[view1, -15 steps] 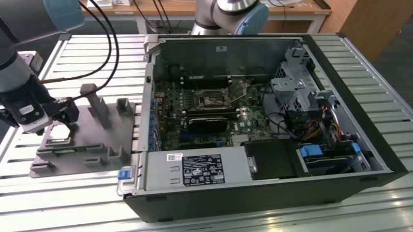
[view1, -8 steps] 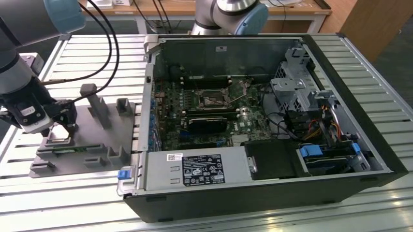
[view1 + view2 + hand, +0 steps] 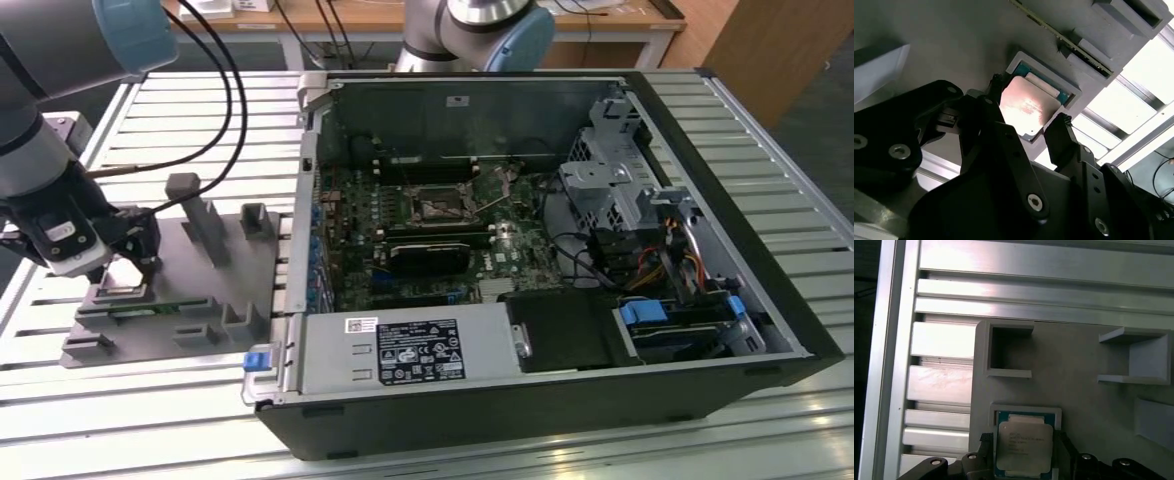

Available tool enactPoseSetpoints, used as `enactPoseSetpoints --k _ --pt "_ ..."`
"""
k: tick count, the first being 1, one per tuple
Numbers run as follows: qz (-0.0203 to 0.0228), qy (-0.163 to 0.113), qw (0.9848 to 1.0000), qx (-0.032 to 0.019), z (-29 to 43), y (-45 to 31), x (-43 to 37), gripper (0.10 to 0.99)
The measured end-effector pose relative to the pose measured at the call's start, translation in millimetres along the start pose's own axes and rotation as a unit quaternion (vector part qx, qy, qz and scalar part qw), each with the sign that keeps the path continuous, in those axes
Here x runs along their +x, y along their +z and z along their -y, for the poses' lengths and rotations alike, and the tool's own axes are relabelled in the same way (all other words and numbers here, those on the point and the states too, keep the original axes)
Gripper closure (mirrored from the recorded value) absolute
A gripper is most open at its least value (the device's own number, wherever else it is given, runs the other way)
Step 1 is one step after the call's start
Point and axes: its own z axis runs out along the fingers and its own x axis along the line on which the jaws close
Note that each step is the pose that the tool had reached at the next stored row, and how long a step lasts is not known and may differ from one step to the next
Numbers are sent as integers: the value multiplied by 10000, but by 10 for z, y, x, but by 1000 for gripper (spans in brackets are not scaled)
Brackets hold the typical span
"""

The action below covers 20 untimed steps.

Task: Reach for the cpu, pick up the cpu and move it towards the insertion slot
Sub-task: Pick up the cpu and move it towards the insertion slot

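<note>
The cpu (image 3: 1026, 107), a small silvery square chip, sits at its raised square nest on the grey fixture plate (image 3: 160, 345) at the exterior view's left. My gripper (image 3: 118, 272) hangs straight over that nest. In both wrist views its two black fingers (image 3: 1066, 132) stand on opposite sides of the cpu (image 3: 1024, 442), and the gripper (image 3: 1030, 100) is open. The chip looks barely raised from the nest. The insertion slot (image 3: 438, 205), a square socket with a dark centre, lies on the motherboard inside the open computer case, far to the exterior view's right of the gripper.
Upright grey fixture blocks (image 3: 200, 215) stand on the plate between the gripper and the case wall (image 3: 310, 190). A memory stick (image 3: 1074, 47) lies in a holder beside the nest. The slatted aluminium table (image 3: 174, 110) carries everything. Black cables (image 3: 220, 90) hang from the arm.
</note>
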Motion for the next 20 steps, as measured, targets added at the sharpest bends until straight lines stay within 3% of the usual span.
enactPoseSetpoints --k 13,15,16,20 --pt "-1 -2 10000 1 2 44 7 467" --pt "-1 -2 10000 1 2 45 7 486" --pt "0 -2 10000 0 2 45 7 545" --pt "2 -2 10000 -1 1 36 6 545"
